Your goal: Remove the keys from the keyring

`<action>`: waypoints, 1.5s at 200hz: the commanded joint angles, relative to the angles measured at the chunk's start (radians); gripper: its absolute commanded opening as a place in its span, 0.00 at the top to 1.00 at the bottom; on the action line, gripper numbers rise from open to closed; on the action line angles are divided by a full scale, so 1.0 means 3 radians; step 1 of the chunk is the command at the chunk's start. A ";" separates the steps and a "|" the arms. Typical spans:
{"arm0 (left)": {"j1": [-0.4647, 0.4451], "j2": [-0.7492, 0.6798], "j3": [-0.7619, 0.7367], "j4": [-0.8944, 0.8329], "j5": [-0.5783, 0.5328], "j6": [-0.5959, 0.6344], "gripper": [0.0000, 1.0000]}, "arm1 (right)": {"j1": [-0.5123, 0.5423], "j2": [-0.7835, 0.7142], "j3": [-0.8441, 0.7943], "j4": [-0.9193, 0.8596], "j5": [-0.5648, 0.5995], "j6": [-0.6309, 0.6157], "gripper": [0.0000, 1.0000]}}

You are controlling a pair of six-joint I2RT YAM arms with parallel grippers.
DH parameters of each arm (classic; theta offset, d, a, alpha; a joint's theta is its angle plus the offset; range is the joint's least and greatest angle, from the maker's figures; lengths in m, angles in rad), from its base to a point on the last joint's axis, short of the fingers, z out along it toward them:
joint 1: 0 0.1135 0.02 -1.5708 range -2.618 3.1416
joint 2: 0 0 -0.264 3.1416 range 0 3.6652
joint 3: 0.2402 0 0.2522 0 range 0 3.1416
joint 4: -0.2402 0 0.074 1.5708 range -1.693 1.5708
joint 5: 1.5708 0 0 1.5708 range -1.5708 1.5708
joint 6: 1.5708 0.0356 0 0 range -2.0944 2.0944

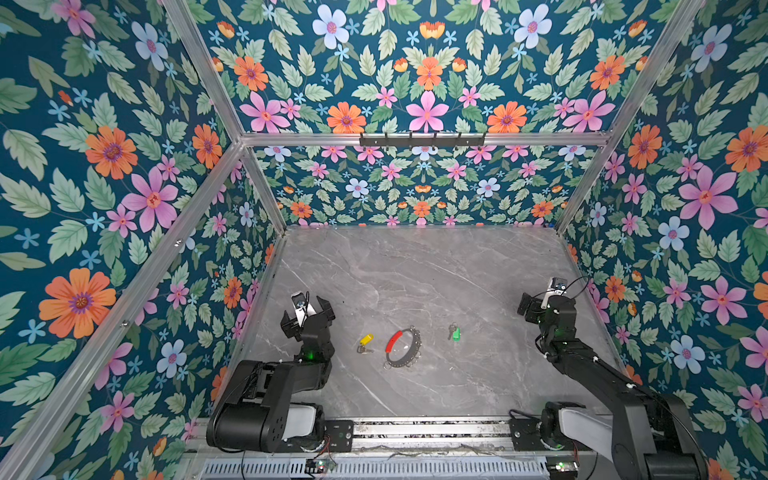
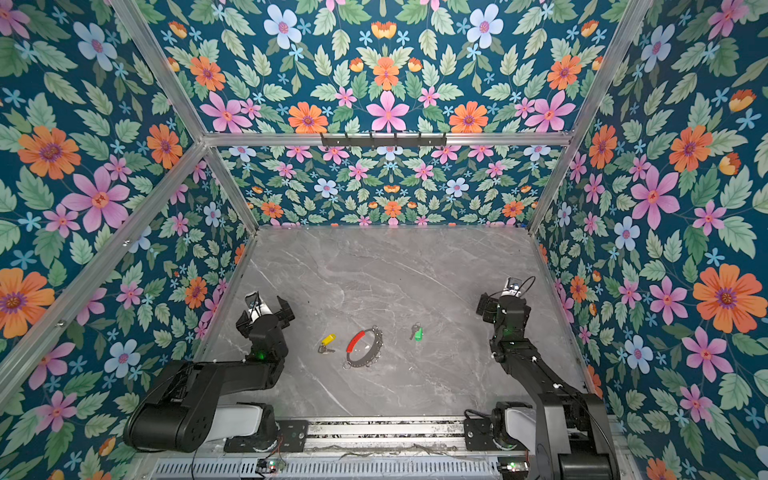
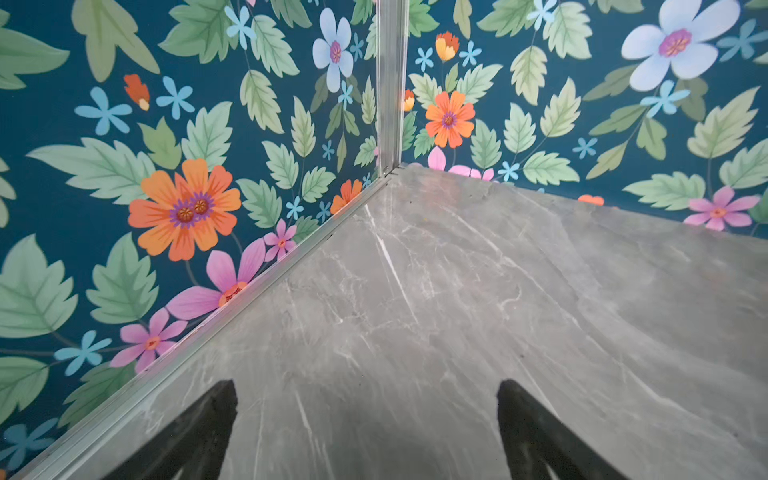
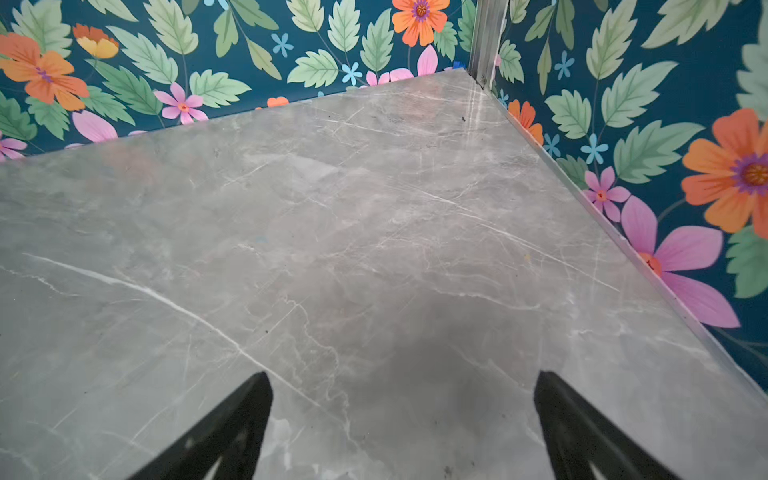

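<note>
Likely light, stiff and slippery, the small silver yellow-tagged key (image 1: 365, 340) and green-tagged key (image 1: 455, 333) lie loose either side of the large dark grey hoop keyring (image 1: 404, 361), probably best pinched at their plastic tags; left gripper (image 3: 368, 399) and right gripper (image 4: 403, 386) fingers stand wide apart, empty.

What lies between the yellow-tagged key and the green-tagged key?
The keyring, touching neither the yellow key nor the green key; both top views show it.

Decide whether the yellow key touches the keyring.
Apart. Both top views show a strip of bare table between the yellow key and the keyring.
</note>
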 commanded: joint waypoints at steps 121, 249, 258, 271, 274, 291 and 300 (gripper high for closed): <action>0.0512 0.0929 0.0166 0.1005 0.1486 0.0278 0.00 | -0.0207 0.0877 -0.0100 0.1307 -0.0916 -0.0183 0.01; 0.0287 0.0927 0.0328 0.0761 0.1054 0.0424 0.00 | -0.0140 0.0888 -0.0092 0.1307 -0.0805 -0.0210 0.01; 0.0287 0.0929 0.0334 0.0752 0.1059 0.0426 0.00 | -0.0144 0.0888 -0.0094 0.1303 -0.0805 -0.0211 0.01; 0.0287 0.0932 0.0346 0.0734 0.1060 0.0428 0.00 | -0.0141 0.0888 -0.0092 0.1305 -0.0805 -0.0210 0.01; 0.0287 0.0932 0.0348 0.0732 0.1061 0.0428 0.00 | -0.0140 0.0886 -0.0092 0.1303 -0.0805 -0.0209 0.01; 0.0287 0.0938 0.0353 0.0720 0.1060 0.0422 0.00 | -0.0144 0.0889 -0.0094 0.1302 -0.0808 -0.0212 0.01; 0.0287 0.0941 0.0354 0.0715 0.1065 0.0423 0.00 | -0.0140 0.0886 -0.0093 0.1303 -0.0808 -0.0208 0.01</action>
